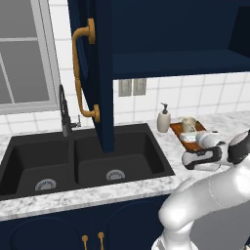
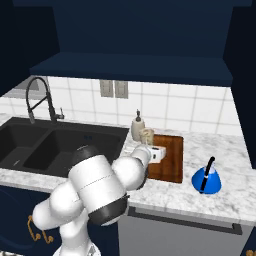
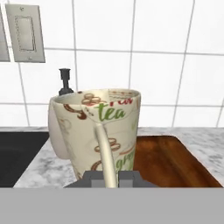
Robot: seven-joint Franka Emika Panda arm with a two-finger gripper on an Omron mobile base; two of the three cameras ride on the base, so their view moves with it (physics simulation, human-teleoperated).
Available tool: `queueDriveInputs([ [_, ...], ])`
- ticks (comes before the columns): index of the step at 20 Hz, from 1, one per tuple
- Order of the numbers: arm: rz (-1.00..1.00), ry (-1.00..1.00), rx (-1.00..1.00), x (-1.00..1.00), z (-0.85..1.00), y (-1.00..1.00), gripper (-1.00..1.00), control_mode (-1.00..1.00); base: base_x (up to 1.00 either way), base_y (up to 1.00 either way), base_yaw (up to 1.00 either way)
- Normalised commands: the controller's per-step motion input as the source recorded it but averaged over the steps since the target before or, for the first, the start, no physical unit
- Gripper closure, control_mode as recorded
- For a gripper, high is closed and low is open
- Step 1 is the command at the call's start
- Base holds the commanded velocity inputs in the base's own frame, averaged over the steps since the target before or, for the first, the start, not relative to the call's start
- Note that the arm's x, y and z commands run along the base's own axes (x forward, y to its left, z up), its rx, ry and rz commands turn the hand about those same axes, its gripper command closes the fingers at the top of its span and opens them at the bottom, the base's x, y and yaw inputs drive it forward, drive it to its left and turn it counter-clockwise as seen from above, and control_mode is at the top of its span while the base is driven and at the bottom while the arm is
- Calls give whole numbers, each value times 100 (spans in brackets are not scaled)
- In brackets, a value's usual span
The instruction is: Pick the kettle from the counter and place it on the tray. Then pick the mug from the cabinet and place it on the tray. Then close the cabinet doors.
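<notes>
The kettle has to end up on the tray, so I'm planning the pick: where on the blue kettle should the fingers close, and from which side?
Probably the black upright handle of the kettle, taken from above. The body is a smooth cone that widens downward, so fingers would likely slip on it, while the handle stands up thin and clear above it. The kettle sits upright on the counter, right of the tray, with open space overhead.
</notes>
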Motion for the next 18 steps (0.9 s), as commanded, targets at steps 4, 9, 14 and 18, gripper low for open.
queueDriveInputs([
  [4, 6, -2, 0, -19, -1, -72, 100, -100, 0, 0, 0],
  [9, 3, 1, 0, 6, 0, -29, 100, -100, 0, 0, 0],
  [14, 1, 12, 0, 16, -5, -9, 100, -100, 0, 0, 0],
  [18, 6, 7, 0, 35, -11, 3, 100, -100, 0, 0, 0],
])
